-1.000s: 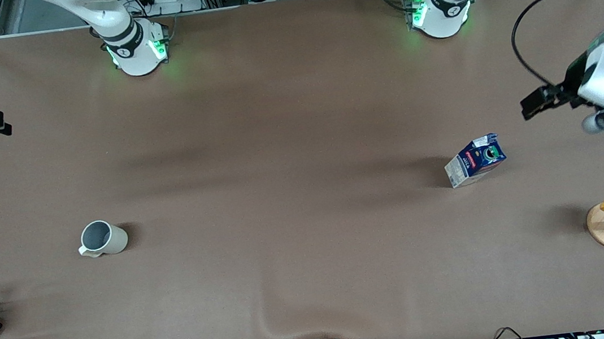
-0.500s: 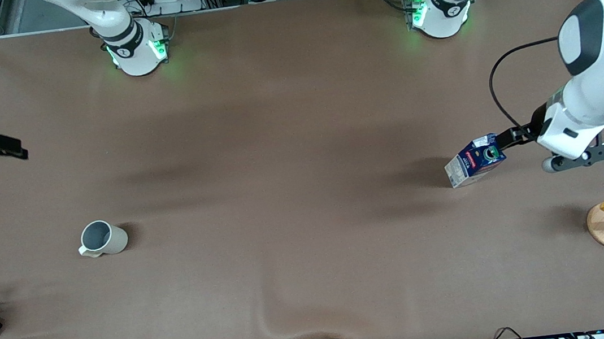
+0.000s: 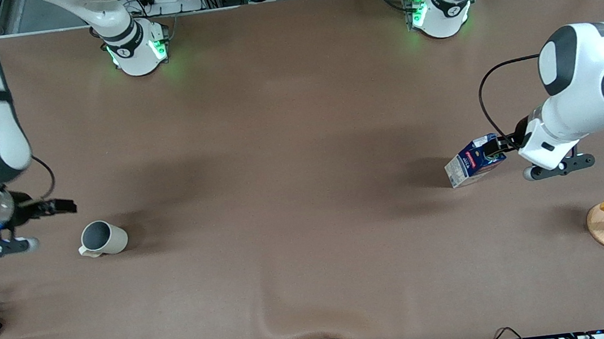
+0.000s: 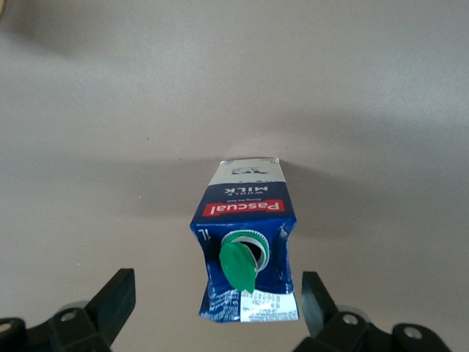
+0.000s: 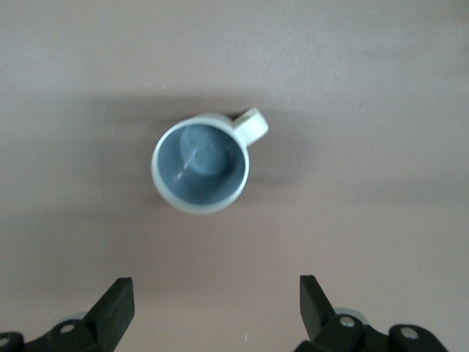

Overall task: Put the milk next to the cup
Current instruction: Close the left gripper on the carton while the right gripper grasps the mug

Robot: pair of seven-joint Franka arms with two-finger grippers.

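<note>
Moved in since half a second ago: left pincer [image 3: 498, 148] now at the top of the milk carton [image 3: 474, 160], fingers [image 4: 110, 304] spread wide either side without touching; right pincer [image 3: 64, 207] now well above the beige mug [image 3: 100, 238], also spread. Carton upright on the brown surface [image 3: 287, 137] toward the left arm's end, well apart from the mug near the right arm's end.
</note>
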